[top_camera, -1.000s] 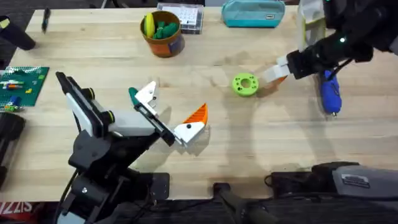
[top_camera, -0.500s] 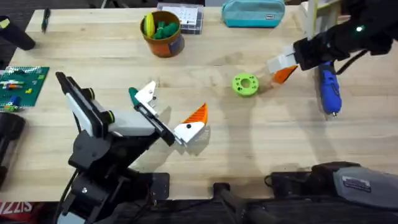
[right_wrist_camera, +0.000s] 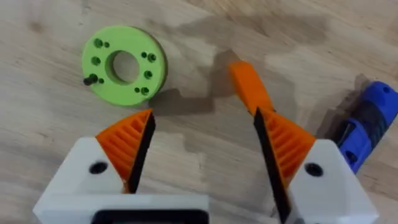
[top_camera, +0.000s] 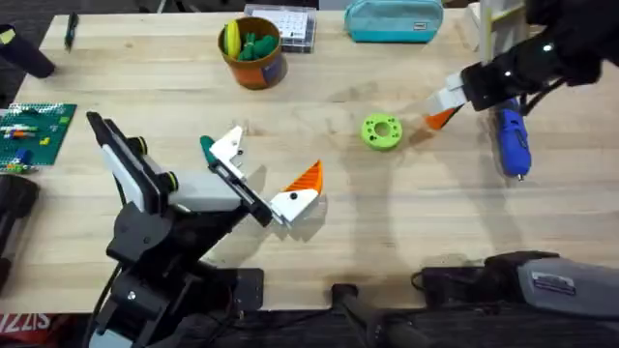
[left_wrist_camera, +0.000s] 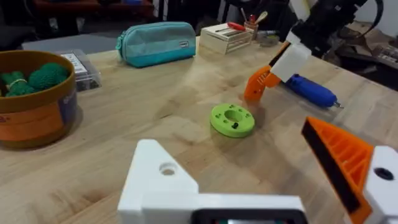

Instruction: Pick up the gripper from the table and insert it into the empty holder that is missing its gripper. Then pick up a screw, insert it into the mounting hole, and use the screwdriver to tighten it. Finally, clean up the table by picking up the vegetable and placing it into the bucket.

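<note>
My right gripper [top_camera: 443, 106] hung with jaws spread and empty above the wooden table [top_camera: 406, 213], between the green ring-shaped holder [top_camera: 381, 131] and the chunky blue pen-shaped screwdriver [top_camera: 511, 143] lying flat, while my left gripper [top_camera: 266, 179] stood open near the table's middle, the round orange-brown bucket [top_camera: 253, 53] well behind.

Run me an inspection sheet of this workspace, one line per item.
Surface: wooden table, no spills seen.
Job's things: screwdriver lying flat near the right gripper; bucket upright, holding green and yellow pieces; green holder disc flat, a dark screw in one rim hole.
Clutter: teal pouch, clear parts box, green block board.
Grippers: left gripper open, empty; right gripper open, empty, beside the disc.
Cables: black ones on both arms.
Surroundings: wooden box to the right of the pouch.
</note>
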`<state>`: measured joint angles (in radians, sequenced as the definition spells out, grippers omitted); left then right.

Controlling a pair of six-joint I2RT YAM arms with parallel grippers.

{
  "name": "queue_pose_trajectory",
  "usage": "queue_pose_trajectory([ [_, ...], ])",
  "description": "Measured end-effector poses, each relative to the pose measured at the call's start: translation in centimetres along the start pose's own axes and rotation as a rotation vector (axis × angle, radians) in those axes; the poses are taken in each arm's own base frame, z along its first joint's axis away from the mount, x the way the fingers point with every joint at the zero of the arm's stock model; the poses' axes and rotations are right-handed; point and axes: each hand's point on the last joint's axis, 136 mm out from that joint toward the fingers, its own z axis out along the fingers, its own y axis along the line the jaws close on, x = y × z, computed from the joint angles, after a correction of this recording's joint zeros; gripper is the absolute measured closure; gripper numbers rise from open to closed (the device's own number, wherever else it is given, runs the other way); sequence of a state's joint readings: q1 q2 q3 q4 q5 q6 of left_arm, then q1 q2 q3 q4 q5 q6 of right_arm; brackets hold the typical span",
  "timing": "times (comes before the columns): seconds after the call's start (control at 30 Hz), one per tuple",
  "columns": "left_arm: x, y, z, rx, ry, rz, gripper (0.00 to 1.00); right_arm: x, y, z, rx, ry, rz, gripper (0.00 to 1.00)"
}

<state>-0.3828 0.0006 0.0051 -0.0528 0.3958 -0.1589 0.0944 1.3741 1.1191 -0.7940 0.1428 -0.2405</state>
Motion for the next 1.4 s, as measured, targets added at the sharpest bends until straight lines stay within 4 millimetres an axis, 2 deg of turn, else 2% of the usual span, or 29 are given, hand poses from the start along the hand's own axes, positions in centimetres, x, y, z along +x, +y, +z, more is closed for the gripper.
queue_pose_trajectory([
  [0.3,0.0,0.0,0.0,0.000,0.000,0.000,0.006,1.5,-0.9,3.0,-0.047,0.096,-0.058,0.046],
  [0.47,0.0,0.0,0.0,0.000,0.000,0.000,0.006,1.8,-1.9,3.2,-0.113,0.070,-0.057,0.046],
  [0.77,0.0,0.0,0.0,0.000,0.000,0.000,0.006,1.6,-2.1,3.0,-0.265,-0.013,-0.008,0.046],
  [1.17,0.0,0.0,0.0,0.000,0.000,0.000,0.006,2.1,0.4,6.6,-0.376,0.063,-0.042,0.046],
  [1.27,0.0,0.0,0.0,0.000,0.000,0.000,0.006,2.0,0.8,6.7,-0.381,0.061,-0.056,0.114],
  [1.4,0.0,0.0,0.0,0.000,0.000,0.000,0.006,1.8,0.8,6.7,-0.381,0.054,-0.061,0.323],
])
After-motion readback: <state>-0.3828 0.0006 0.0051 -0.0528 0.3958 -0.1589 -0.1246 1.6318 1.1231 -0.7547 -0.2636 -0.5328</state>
